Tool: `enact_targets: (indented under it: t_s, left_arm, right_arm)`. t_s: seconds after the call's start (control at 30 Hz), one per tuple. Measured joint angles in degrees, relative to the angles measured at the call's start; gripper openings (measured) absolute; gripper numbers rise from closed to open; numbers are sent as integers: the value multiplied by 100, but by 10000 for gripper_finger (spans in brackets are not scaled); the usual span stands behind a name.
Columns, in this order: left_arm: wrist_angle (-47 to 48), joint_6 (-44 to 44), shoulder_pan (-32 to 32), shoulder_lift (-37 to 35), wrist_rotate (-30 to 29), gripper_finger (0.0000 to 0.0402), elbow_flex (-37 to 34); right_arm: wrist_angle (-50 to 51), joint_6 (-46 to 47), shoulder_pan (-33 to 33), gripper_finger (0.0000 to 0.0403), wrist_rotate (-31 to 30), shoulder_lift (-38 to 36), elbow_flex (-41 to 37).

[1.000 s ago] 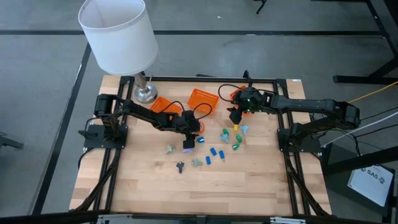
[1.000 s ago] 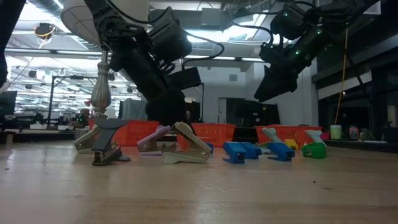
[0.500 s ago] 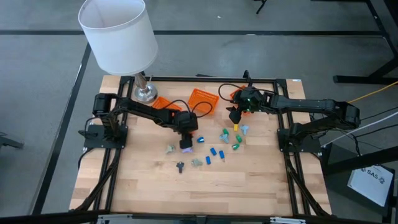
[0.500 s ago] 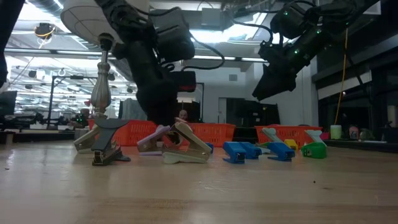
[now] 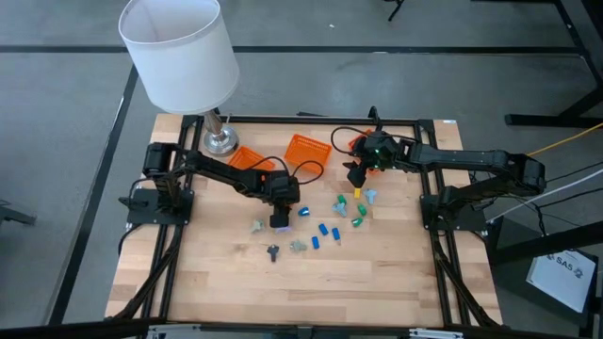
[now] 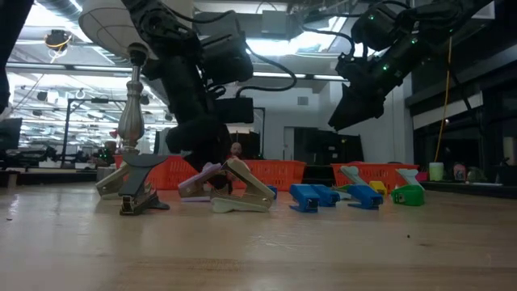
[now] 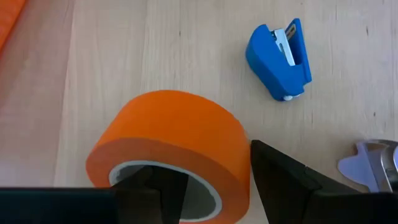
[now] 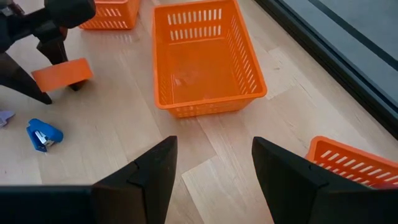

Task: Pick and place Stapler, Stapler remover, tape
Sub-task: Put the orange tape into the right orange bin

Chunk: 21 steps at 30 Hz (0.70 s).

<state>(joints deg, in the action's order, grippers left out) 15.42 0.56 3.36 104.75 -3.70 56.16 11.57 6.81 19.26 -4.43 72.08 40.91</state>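
1. Right now the left gripper (image 7: pixel 211 186) straddles the wall of an orange tape roll (image 7: pixel 171 146), one finger inside the core, one outside (prob. the surest hold on a ring), just above the desk (image 7: pixel 155 43) mid-left.
2. Right gripper (image 8: pixel 211 168) hangs spread and empty, far right, facing an orange basket (image 8: pixel 205 59), likely waiting.
3. Blue stapler (image 7: pixel 278 59) lies near the roll.
4. Roll's near edge is cut off; the high view hides it under the arm.

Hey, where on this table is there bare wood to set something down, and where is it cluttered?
Bare wood runs along the table's near edge, below the black stapler remover. The middle is crowded around the blue staplers, under the left gripper.
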Motion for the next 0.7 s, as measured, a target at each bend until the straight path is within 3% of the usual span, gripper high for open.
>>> enact_targets:
  t_s: [0.4, 0.7]
  left_arm:
    - [-27, 128, 4, -2, -50, 164, 0]
    - [68, 241, 20, -231, -176, 70, -32]
  right_arm:
    - [0, -2, -2, 213, 0, -1, 0]
    - [-17, 2, 0, 214, 0, -1, 0]
